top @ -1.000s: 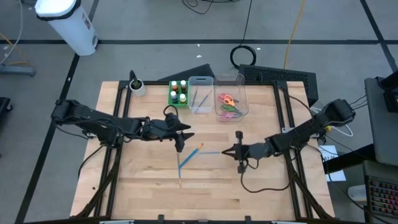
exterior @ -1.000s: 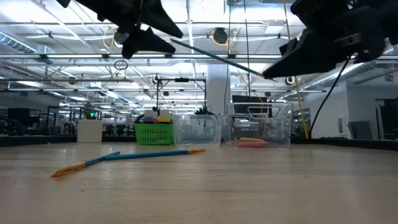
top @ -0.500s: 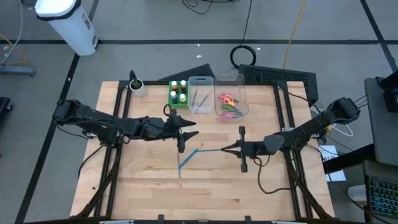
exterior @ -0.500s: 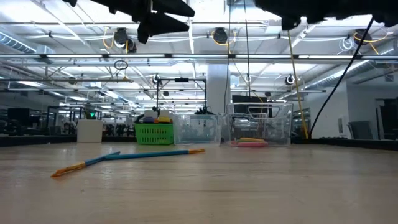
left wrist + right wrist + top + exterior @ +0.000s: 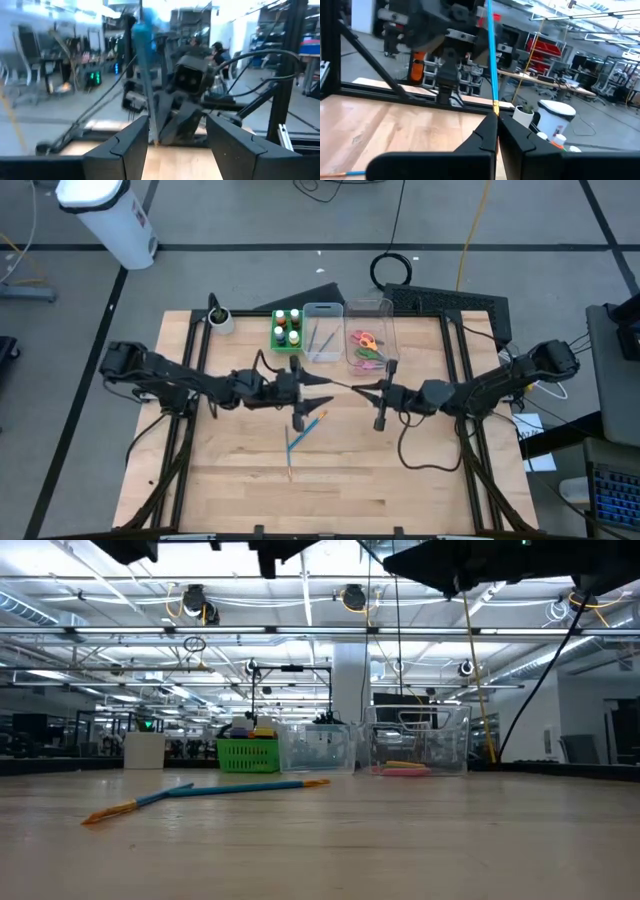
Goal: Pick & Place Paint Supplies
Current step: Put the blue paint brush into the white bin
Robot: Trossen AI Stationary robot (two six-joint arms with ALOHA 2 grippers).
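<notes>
The right gripper (image 5: 372,390) and the left gripper (image 5: 322,383) face each other above the middle of the desk (image 5: 230,480), a thin blue brush (image 5: 491,60) running between them. The right jaws are pinched shut on its orange end, while the left jaws stand apart with the brush between them. Two more brushes (image 5: 303,432) lie crossed on the desk below, and bottles (image 5: 287,327) and scissors (image 5: 366,348) sit in containers at the far edge.

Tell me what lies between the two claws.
A thin blue-handled brush spans the gap: the right claw pinches one end, and the other reaches between the open left claw's fingers. Both wrist views show it.
</notes>
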